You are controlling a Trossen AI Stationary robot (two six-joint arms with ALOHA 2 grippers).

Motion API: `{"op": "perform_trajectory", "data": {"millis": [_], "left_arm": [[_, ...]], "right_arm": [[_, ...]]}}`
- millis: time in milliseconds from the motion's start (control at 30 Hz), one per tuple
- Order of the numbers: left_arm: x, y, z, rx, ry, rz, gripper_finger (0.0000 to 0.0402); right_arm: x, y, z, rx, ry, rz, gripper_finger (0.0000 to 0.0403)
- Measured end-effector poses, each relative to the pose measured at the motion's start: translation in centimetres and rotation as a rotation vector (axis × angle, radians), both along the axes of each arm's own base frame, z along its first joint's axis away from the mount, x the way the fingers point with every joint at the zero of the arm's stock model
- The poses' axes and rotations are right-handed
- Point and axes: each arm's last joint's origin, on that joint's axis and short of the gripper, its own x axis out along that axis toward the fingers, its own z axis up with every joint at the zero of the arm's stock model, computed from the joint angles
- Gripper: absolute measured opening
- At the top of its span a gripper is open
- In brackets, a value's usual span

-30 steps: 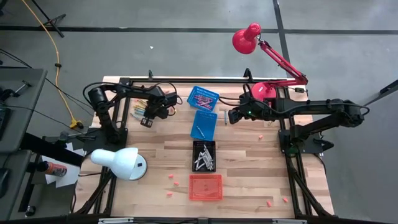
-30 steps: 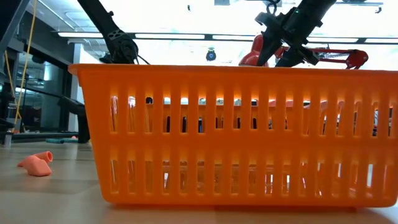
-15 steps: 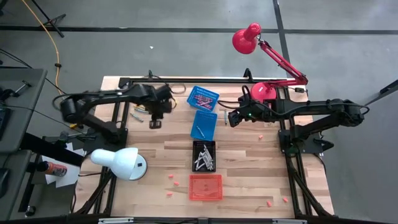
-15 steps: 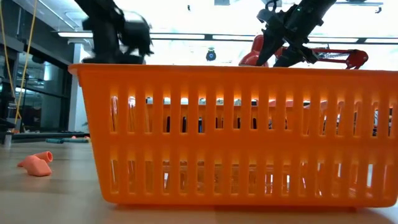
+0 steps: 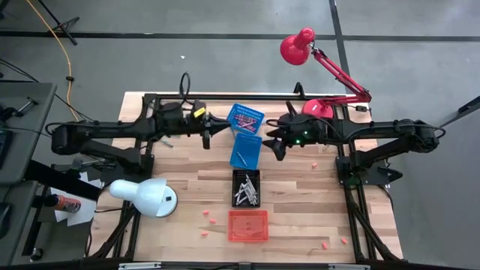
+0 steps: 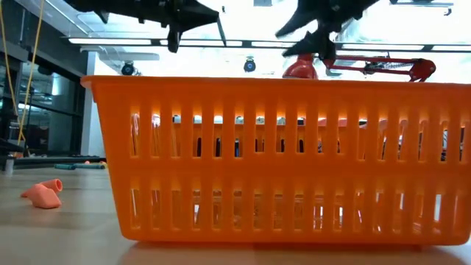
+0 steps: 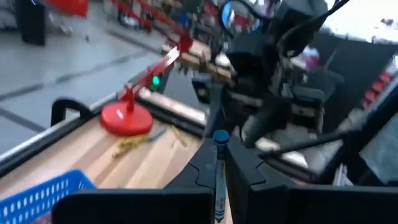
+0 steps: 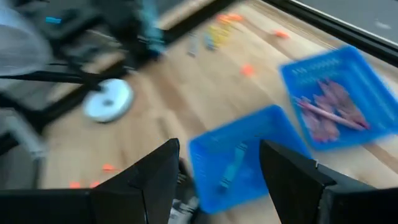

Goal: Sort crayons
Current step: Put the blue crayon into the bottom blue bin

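My left gripper (image 5: 222, 129) hangs above the table's far left part, pointing level toward the two blue baskets, and is shut on a blue crayon (image 7: 219, 180). One blue basket (image 5: 245, 118) holds pink and red crayons (image 8: 329, 106). The other (image 5: 246, 150) holds a blue crayon (image 8: 233, 168). Loose crayons (image 8: 211, 37) lie on the wood at the far left. My right gripper (image 5: 272, 142) stands open above the table, just right of the blue baskets, slanting down with nothing between its fingers (image 8: 155, 180). My left gripper pinches the blue crayon's shaft (image 7: 219, 171) between its two fingers. The crayon lies across the fingers, and its long part hangs down below their tips. It is lifted clear of the table, steeply upright.
A black basket (image 5: 246, 187) with grey crayons and an orange basket (image 5: 247, 225) stand nearer the front, in line with the blue ones. A white lamp (image 5: 146, 195) stands at the near left, a red lamp (image 5: 319, 109) at the far right. Small pink bits (image 5: 210, 221) dot the front.
My left gripper has risen from the loose crayons at the far left and gone toward the blue baskets. It has tipped from pointing down to level, and rolled. My right gripper has tipped and rolled a little, staying open near the baskets.
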Motion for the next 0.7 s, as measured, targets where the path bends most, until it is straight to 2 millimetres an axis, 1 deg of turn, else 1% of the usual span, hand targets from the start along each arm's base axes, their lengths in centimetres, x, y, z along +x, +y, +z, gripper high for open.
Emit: {"op": "perform_trajectory", "data": {"millis": [67, 167, 433, 533, 700], "left_arm": [[0.2, -0.6, -0.1, 0.006, -0.011, 0.019, 0.0000], [0.3, -1.1, -0.1, 0.016, -0.014, 0.016, 0.0000], [0.5, -1.3, -0.2, 0.015, -0.009, 0.025, 0.0000], [1.8, -1.4, -1.3, -0.012, 0.049, 0.036, 0.0000], [5.9, -1.0, -3.0, -0.080, 0.174, 0.031, 0.0000]], "right_arm": [[0.3, 0.1, 0.4, -0.009, -0.050, 0.061, 0.0217], [0.5, 0.2, 0.9, -0.032, -0.095, 0.105, 0.0217], [0.3, 0.0, 0.8, -0.048, -0.083, 0.107, 0.0217], [-0.2, 0.1, 1.1, -0.060, -0.077, 0.114, 0.0217], [-1.9, -0.3, 2.1, -0.065, -0.077, 0.074, 0.0217]]}}
